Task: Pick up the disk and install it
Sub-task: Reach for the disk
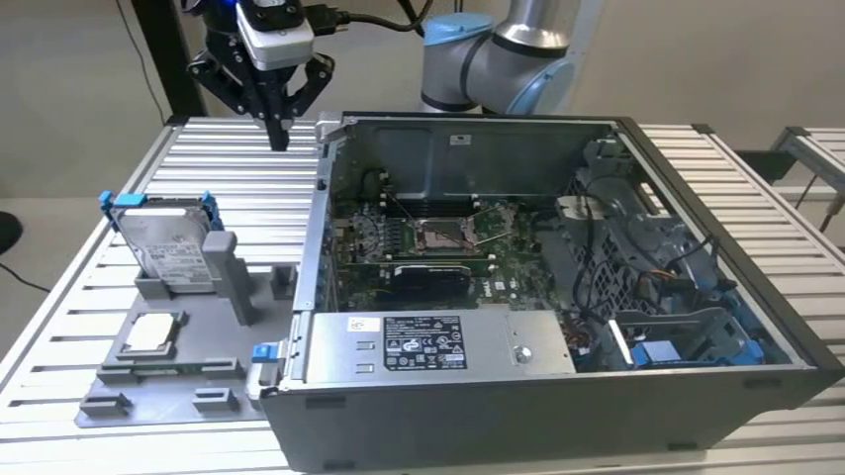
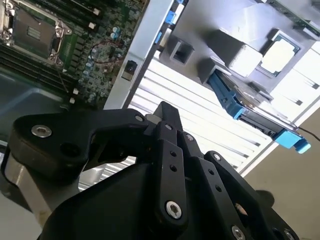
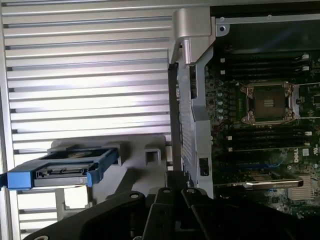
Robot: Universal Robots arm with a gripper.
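Gripper (image 1: 277, 137): we saw its two black fingers pressed together into one narrow tip, with nothing held between them. The second wrist view showed the same closed tip (image 2: 165, 112).
Under the gripper: it hung in the air over the slatted table (image 1: 225, 168) and touched nothing.
Disk (image 1: 172, 245): it stood upright on its edge in a grey holder (image 1: 235, 282), well below the gripper and well apart from it, a little to the exterior view's left of the fingertips. Its white label faced outward and the blue carrier framed it.
Disk from the wrist: in the first wrist view we saw the disk (image 3: 62, 172) edge-on, to the left of the fingertips, with the blue carrier around it. In the second wrist view the carrier's blue rail (image 2: 227, 97) ran along the disk's side.
Computer case (image 1: 620, 148): it lay open just beside the gripper, on the exterior view's right, and its near corner post was the closest thing to the fingertips.
Processor socket (image 1: 442, 233): it sat on the green board inside the case, below the gripper and farther from it than the case wall.
Small square chip (image 1: 152, 332): it lay flat on the grey fixture, beyond the disk as reckoned from the gripper.
Grey box with the label (image 1: 422, 341): it was inside the case at its front, far from the gripper.
Arm (image 1: 509, 49): its grey and pale blue joints rose behind the case.
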